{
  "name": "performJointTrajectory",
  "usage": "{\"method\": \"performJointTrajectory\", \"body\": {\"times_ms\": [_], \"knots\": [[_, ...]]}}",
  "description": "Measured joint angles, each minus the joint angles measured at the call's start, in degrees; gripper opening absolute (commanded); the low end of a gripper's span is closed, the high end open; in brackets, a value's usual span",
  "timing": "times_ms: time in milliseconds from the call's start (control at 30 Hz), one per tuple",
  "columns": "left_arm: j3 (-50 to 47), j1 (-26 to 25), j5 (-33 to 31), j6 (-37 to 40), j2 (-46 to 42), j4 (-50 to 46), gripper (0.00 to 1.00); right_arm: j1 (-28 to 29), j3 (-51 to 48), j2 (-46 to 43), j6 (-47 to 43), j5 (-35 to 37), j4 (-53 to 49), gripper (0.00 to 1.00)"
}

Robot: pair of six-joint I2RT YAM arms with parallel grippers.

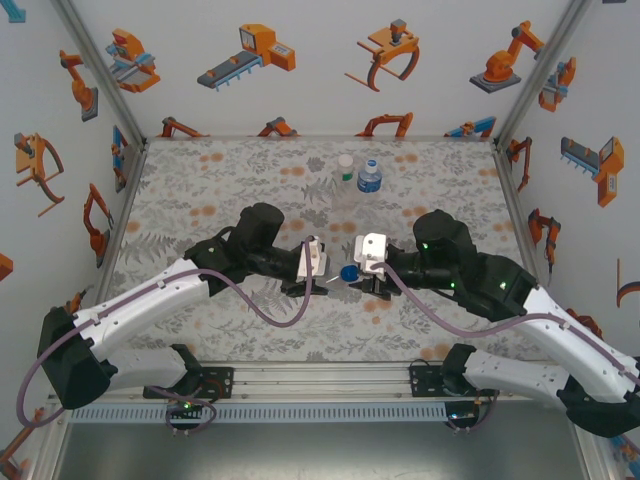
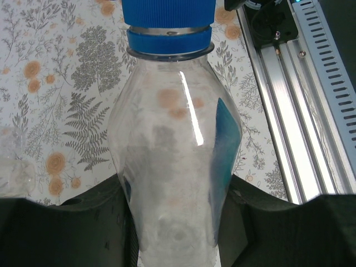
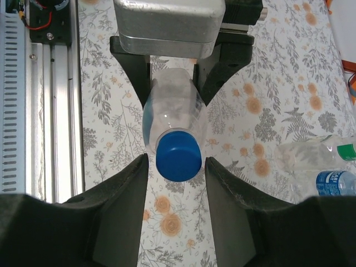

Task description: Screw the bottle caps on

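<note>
Because a cap only tightens against a steadied neck, the left gripper point(image 2: 177, 222) is clamped on the bottle point(image 2: 172, 156), holding it sideways over the table's middle with its blue cap point(image 3: 178, 161) aimed right. The right gripper point(image 3: 177, 164) is apart, its fingers flanking that cap with slim gaps, placed, I judge, for twisting. A blue-labelled bottle point(image 1: 370, 178) and another bottle point(image 1: 345, 167) sit far back on the floral cloth point(image 1: 200, 190), and robot-print walls point(image 1: 300, 60) enclose the table.

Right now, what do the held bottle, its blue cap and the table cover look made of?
Bottle: clear thin plastic, glossy; floral print shows through, glare streak on its shoulder. Blue cap: opaque plastic, satin; fine ribs around its side. Table cover: floral printed sheet, matte; fabric or vinyl, can't tell.
</note>
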Motion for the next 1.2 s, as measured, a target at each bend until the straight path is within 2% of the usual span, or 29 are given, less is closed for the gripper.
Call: {"method": "performJointTrajectory", "body": {"times_ms": [333,500,633,700,933,1000,1133,1200], "knots": [[0.00,0.02,-0.33,0.00,0.00,0.00,0.00,0.00,-0.61,0.00,0.33,1.20,0.81,0.34],[0.00,0.02,-0.50,-0.02,0.00,-0.02,0.00,0.02,-0.76,0.00,4.85,2.78,1.42,0.16],[0.04,0.13,-2.32,-0.24,0.02,0.13,0.00,0.07,-1.81,-0.07,17.46,7.10,3.50,0.00],[0.04,0.13,-3.82,-0.44,0.09,0.55,0.00,0.04,-2.40,-0.07,25.59,9.97,4.61,0.00],[0.02,0.13,-9.88,-1.53,1.05,4.26,0.00,0.04,-2.60,1.31,65.81,25.20,4.81,0.00],[0.02,0.13,-11.04,-1.75,1.51,5.18,0.00,0.04,-2.78,1.66,74.82,28.33,4.44,0.00],[0.02,0.24,-12.72,-1.97,1.86,5.92,0.00,0.04,-2.86,2.45,85.37,31.76,3.96,0.00],[0.02,0.35,-13.33,-1.99,1.84,5.92,0.00,0.04,-2.82,2.86,87.36,32.61,3.96,0.07]]}}
